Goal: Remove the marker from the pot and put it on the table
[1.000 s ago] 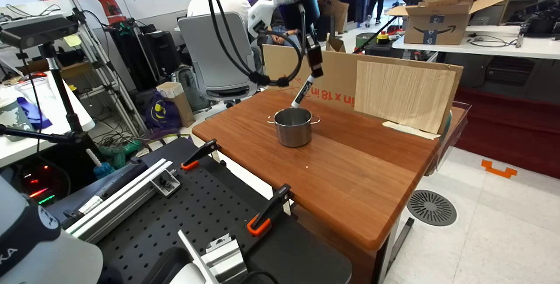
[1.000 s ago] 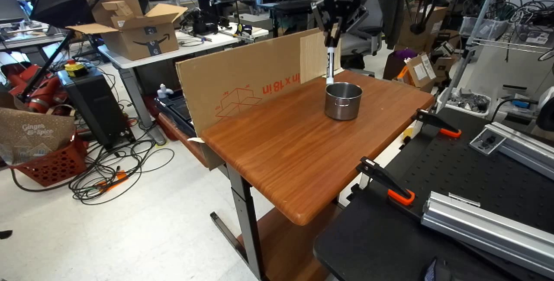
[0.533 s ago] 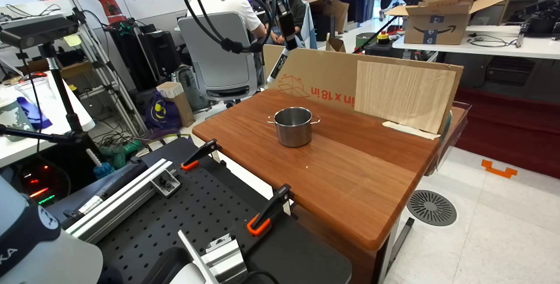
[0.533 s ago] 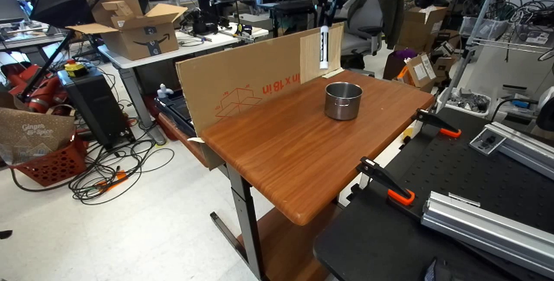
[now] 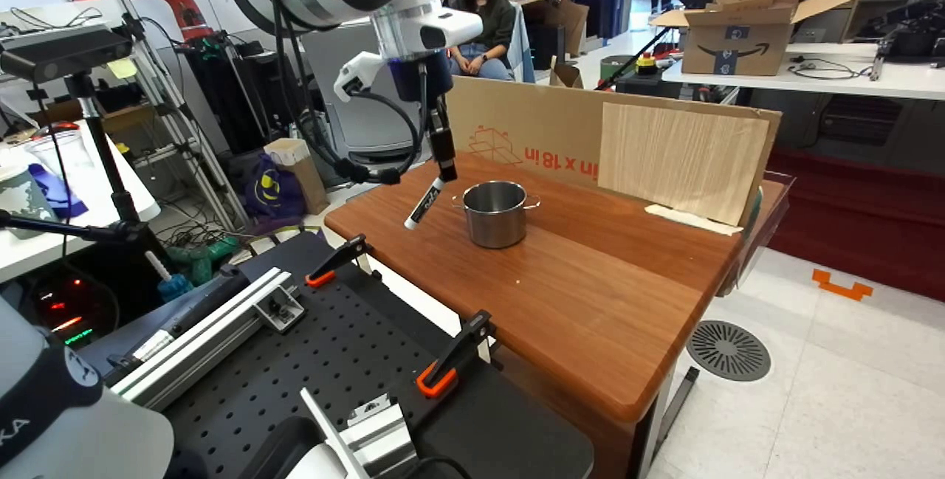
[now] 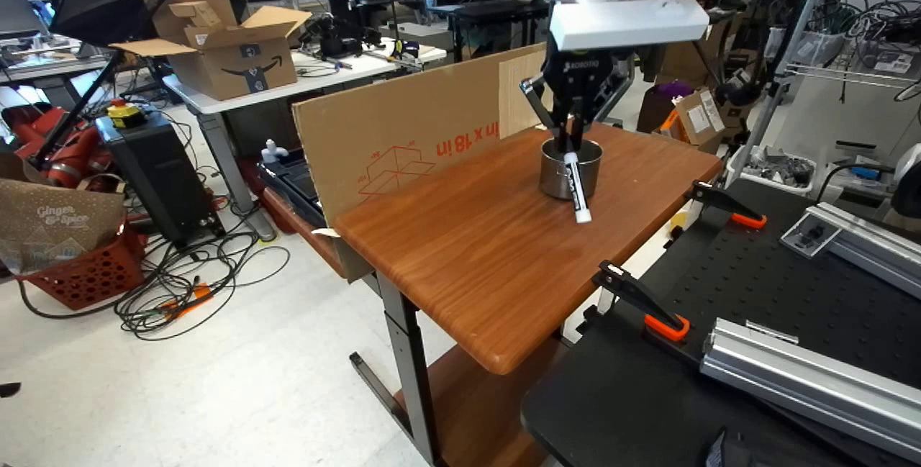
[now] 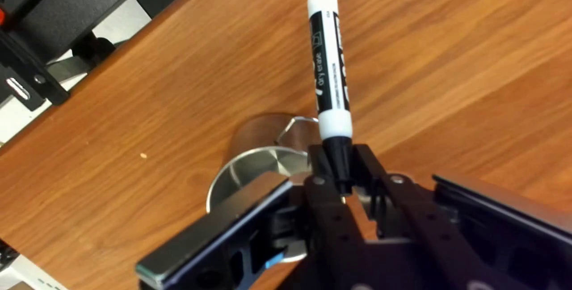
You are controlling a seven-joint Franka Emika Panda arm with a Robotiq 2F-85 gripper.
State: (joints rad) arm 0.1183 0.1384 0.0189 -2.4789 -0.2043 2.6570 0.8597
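The marker is a black-and-white dry-erase pen (image 7: 328, 57), also seen in both exterior views (image 5: 425, 203) (image 6: 576, 188). My gripper (image 7: 342, 160) is shut on its black end; the gripper shows in both exterior views (image 5: 445, 169) (image 6: 570, 143). The marker slants down, white end away from the fingers, outside the pot. I cannot tell whether its tip touches the table (image 5: 590, 294). The grey metal pot (image 5: 496, 228) stands upright on the table, beside the marker. In an exterior view the gripper and marker partly cover the pot (image 6: 552, 180). Its rim is partly behind my fingers in the wrist view (image 7: 268, 133).
A cardboard panel (image 5: 546, 125) stands along the table's far edge, with a wooden board (image 5: 683, 162) against it. The black perforated bench (image 5: 354, 361) adjoins the near edge. Orange-tipped clamps (image 5: 454, 361) (image 6: 640, 298) sit at that edge.
The marker was over the pot, then rose away from it. It has now come down beside the pot, still held, and tilts more. The pot has not moved.
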